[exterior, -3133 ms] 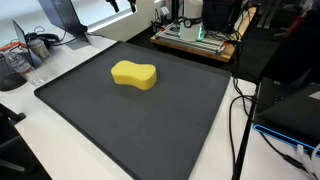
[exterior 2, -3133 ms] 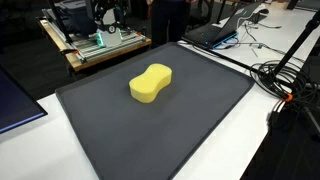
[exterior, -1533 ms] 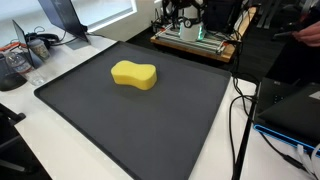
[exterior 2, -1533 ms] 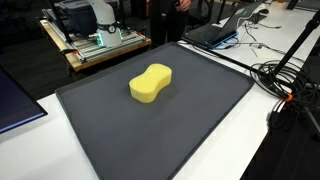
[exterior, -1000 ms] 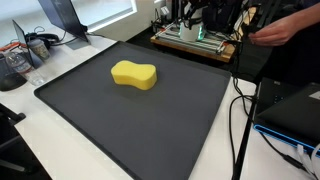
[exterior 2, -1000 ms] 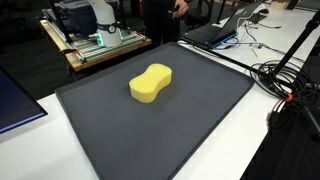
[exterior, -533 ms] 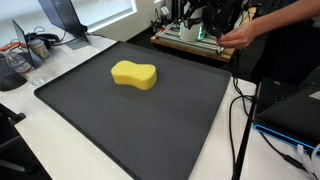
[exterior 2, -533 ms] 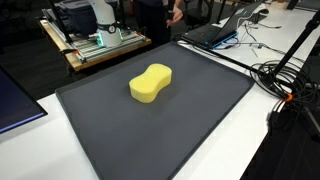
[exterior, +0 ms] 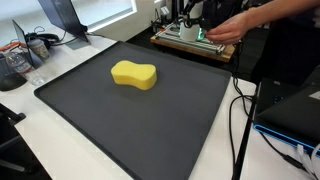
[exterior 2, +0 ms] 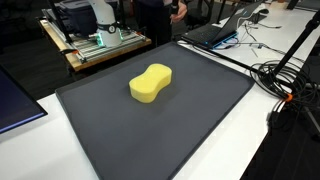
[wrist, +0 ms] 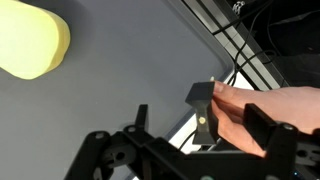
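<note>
A yellow peanut-shaped sponge (exterior: 134,74) lies on a large dark mat (exterior: 130,125); both exterior views show it (exterior 2: 151,83). In the wrist view the sponge (wrist: 30,40) sits at the top left, far from my gripper (wrist: 232,112). The gripper is open over the mat's edge. A person's hand (wrist: 255,105) lies between its fingers and holds a black object. In an exterior view the person's arm (exterior: 240,25) reaches in at the back of the table.
A wooden board with green equipment (exterior: 190,40) stands behind the mat, also in the other view (exterior 2: 100,45). Cables (exterior: 240,110) and a black box (exterior: 290,110) lie beside the mat. A laptop (exterior 2: 215,30) and cable bundle (exterior 2: 290,80) sit nearby. Headphones (exterior: 35,42) lie at the left.
A person's arm has come in from the right at the back and reached leftward to the gripper. The sponge and mat have not moved.
</note>
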Available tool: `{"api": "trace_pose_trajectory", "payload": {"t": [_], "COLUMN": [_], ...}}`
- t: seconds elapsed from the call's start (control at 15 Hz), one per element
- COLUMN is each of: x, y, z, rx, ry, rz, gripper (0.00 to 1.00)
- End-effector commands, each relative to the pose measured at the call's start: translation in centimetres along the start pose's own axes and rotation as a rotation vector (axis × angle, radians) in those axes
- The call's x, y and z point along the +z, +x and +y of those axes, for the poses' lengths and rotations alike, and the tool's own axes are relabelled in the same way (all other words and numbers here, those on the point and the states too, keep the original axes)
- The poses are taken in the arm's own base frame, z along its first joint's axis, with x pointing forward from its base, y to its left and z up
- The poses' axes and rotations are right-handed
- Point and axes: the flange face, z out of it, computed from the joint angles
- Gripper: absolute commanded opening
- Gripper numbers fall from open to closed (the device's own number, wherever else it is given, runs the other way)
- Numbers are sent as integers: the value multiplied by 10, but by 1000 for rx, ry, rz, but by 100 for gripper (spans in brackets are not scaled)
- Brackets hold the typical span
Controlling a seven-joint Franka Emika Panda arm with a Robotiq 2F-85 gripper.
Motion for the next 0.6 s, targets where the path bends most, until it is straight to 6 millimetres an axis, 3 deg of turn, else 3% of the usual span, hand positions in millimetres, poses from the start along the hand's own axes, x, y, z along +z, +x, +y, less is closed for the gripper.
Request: {"api": "trace_pose_trajectory", "payload": {"t": [0.0, 0.2, 0.53], "x": [-8, -7, -8], "y": [0, -1, -2], "z": [6, 8, 10], "rx": [-51, -69, -93], "ry": [9, 13, 12], "rz": [-4, 0, -3], "gripper": [71, 45, 22]}}
